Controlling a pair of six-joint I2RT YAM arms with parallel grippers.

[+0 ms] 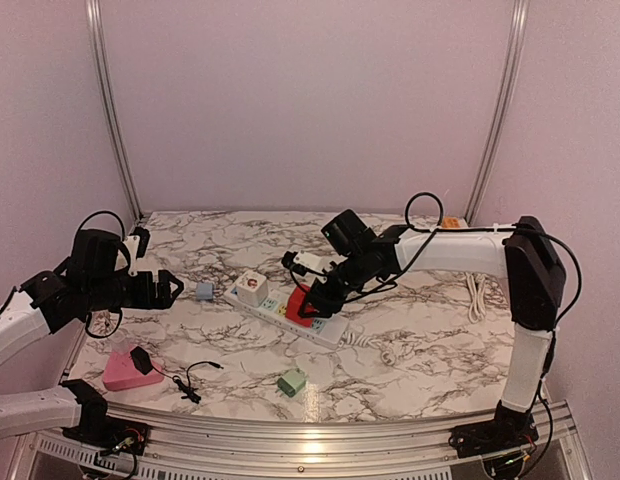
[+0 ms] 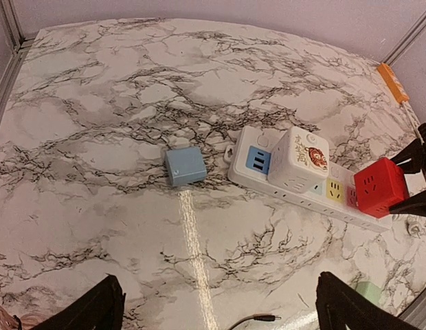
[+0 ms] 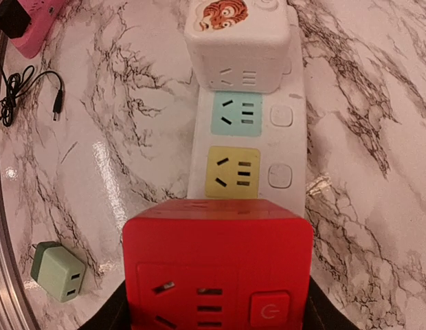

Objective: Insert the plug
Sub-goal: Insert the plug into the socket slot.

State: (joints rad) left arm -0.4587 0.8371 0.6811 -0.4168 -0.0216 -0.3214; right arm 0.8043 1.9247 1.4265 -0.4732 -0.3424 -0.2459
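Right jaws: closed partway onto red cube plug (image 3: 216,268), one finger on each flank, grip firm (opening roughly half).

Red cube plug: at near end of white power strip (image 3: 292,206), directly next to yellow socket (image 3: 232,172), own socket face and power button toward wrist camera. Sits on or just above the strip; cannot tell whether prongs are seated. Slight tilt in top view.

Farther along the strip: teal socket (image 3: 237,113), then white cube adapter (image 2: 299,159) plugged in upright.

Left jaws: spread fully wide, nothing between them, hanging over left part of the marbled surface (image 1: 430,375), well apart from the strip.

Loose items on the surface: blue cube (image 2: 185,166) just beside the strip's far end, not touching; green plug (image 3: 58,271) near front edge; pink block (image 1: 125,370) at front left with a dark piece on top; black cable (image 3: 58,108) between pink block and green plug.
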